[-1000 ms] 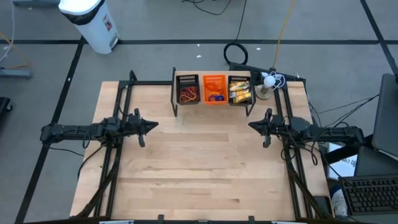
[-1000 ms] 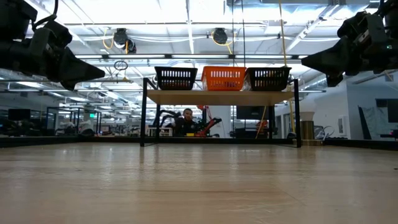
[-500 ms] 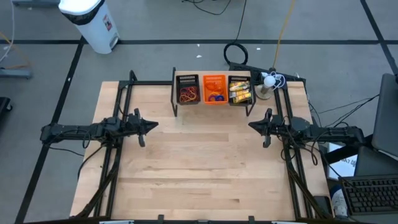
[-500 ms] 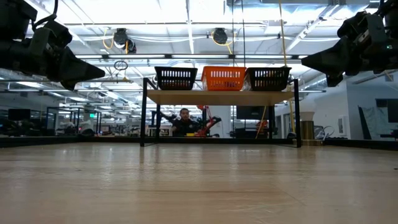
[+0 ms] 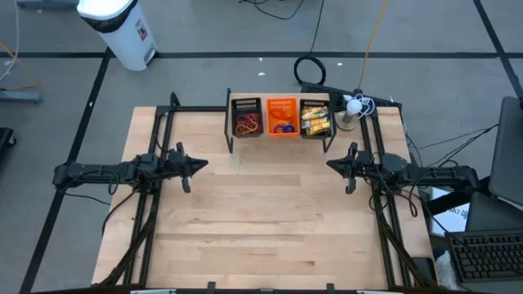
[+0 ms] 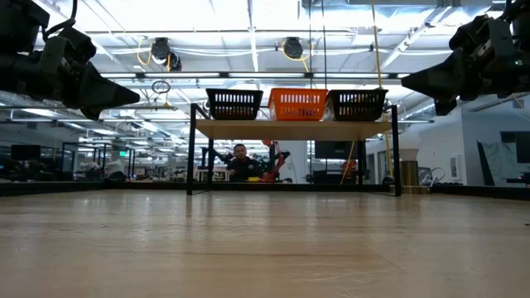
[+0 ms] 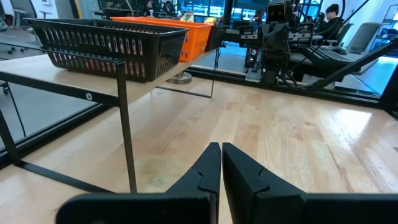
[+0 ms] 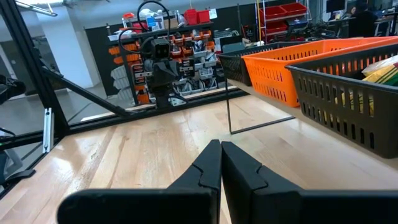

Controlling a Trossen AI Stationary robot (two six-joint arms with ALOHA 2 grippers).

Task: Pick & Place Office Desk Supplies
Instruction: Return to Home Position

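The left gripper (image 7: 221, 152) has its fingers pressed together, pinching nothing; the right gripper (image 8: 220, 148) is likewise closed and empty; each hangs above the bare wooden table (image 5: 261, 237) at its own side, tips pointing inward toward the other, well apart from the shelf (image 6: 290, 130). Across the last second neither arm shifts in the high or low view; the only thing that moves is a person (image 6: 238, 157) far off in the room behind the shelf, drifting slightly sideways. On the shelf at the table's far edge stand three bins side by side: the left black bin (image 5: 247, 101) with the rubber bands (image 5: 248, 126); the orange bin (image 5: 282, 104) with the small rings (image 5: 283, 127); the right black bin (image 5: 315, 102) with the yellow packets (image 5: 315, 122). No loose supply shows on the tabletop; I judge the sorting and shelving done and the arms already settled at home, so the task looks all but finished.
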